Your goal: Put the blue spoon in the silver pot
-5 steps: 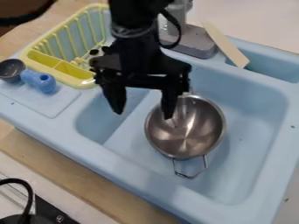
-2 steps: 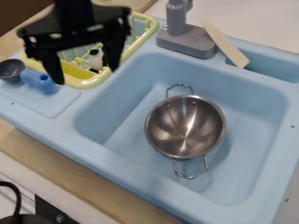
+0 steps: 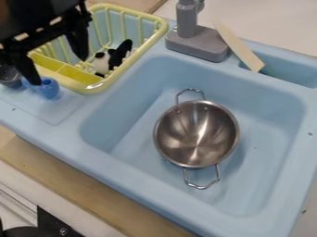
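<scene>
ok so the pincer (image 3: 60, 71) just swung off the silver pot (image 3: 197, 134) to what's probably the blue spoon (image 3: 48, 89), half hidden on the sink's drainboard (image 3: 51, 110). Fingers spread, nothing gripped, so the grab's likely next.

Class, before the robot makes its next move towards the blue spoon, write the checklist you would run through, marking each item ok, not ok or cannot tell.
1. Pincer open and not holding anything: ok.
2. Blue spoon on the ledge, outside the pot: ok.
3. Silver pot open side up in the sink basin: ok.
4. Pincer low enough to grip the spoon: cannot tell.
5. Pincer clearance from the yellow rack: cannot tell.
</scene>
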`<state>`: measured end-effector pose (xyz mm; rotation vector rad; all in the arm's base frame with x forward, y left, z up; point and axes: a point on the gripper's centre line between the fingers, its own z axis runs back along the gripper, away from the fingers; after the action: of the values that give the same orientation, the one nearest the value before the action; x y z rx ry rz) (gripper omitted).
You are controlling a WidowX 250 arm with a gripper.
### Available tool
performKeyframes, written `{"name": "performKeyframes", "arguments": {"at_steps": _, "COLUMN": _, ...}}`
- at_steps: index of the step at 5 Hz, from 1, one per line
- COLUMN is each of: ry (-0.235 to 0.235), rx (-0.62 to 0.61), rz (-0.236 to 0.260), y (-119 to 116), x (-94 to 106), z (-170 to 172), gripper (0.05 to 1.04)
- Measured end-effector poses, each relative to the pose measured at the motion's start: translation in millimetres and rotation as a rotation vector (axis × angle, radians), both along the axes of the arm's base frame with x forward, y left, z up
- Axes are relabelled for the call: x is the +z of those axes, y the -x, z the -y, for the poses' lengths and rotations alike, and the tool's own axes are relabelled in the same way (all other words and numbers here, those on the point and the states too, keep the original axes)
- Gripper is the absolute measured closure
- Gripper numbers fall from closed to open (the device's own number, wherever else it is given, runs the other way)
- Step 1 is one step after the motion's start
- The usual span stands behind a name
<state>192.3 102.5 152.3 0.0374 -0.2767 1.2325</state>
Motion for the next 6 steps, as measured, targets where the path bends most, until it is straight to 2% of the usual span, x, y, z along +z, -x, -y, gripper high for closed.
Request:
{"name": "performKeyframes", "arguments": {"at_steps": 1, "ry": -0.025, "rx": 0.106, "rz": 0.016, "y": 5, "x": -2.7, "z": -12, "gripper": 0.092}}
{"name": "performKeyframes", "arguments": {"at_steps": 2, "ry": 0.022, "rx": 0.140, "rz": 0.030, "y": 7, "x": -7.2, "z": -14, "gripper": 0.092}}
{"name": "performKeyframes", "arguments": {"at_steps": 3, "ry": 0.040, "rx": 0.151, "rz": -0.017, "y": 9, "x": -14.6, "z": -15, "gripper": 0.092}}
{"name": "performKeyframes", "arguments": {"at_steps": 4, "ry": 0.100, "rx": 0.172, "rz": -0.027, "y": 7, "x": -28.2, "z": -22, "gripper": 0.091}}
{"name": "performKeyframes", "arguments": {"at_steps": 5, "ry": 0.081, "rx": 0.193, "rz": -0.044, "y": 4, "x": -33.4, "z": -24, "gripper": 0.137}}
{"name": "performKeyframes", "arguments": {"at_steps": 6, "ry": 0.078, "rx": 0.189, "rz": -0.010, "y": 2, "x": -35.1, "z": -23, "gripper": 0.412}}
